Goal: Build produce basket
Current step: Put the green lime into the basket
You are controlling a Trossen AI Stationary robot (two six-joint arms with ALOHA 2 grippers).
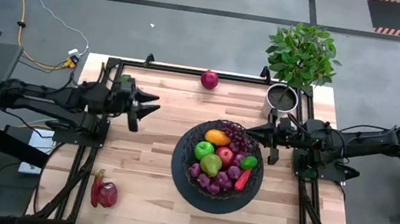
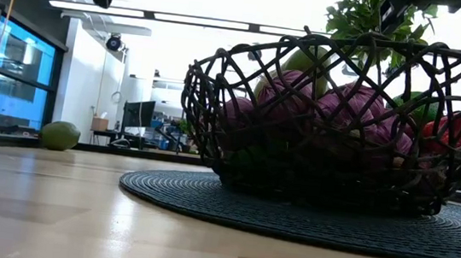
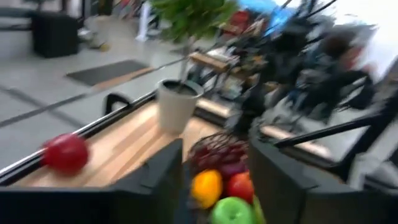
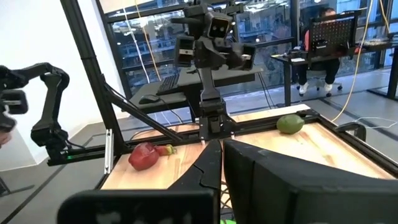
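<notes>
Already the large round black woven wire basket (image 1: 218,161) sits right of centre in the high view on a dark round woven mat (image 1: 179,183), heaped with smooth glossy produce: a green apple (image 1: 203,150), an orange-yellow fruit (image 1: 217,137), a knobbly bunch of purple grapes (image 1: 216,181).

Four pieces lie outside it on the pale planked wooden tabletop (image 1: 146,167), one a green fruit mostly hidden by the left arm. A round red apple (image 1: 210,79) rests at the upper middle edge; a red onion (image 1: 107,193) and a slim red pepper (image 1: 97,187), touching, lie at the lower left, the pepper's long axis running up the frame.

Both spots are on the left arm's side. The left gripper (image 1: 147,105) hangs above the tabletop at centre left, fingers apart, empty, pointing toward the basket; the apple lies up and right of it, and looks the nearer target. The right gripper (image 1: 253,132) hovers at the basket's upper right rim, fingers together, holding nothing visible.
</notes>
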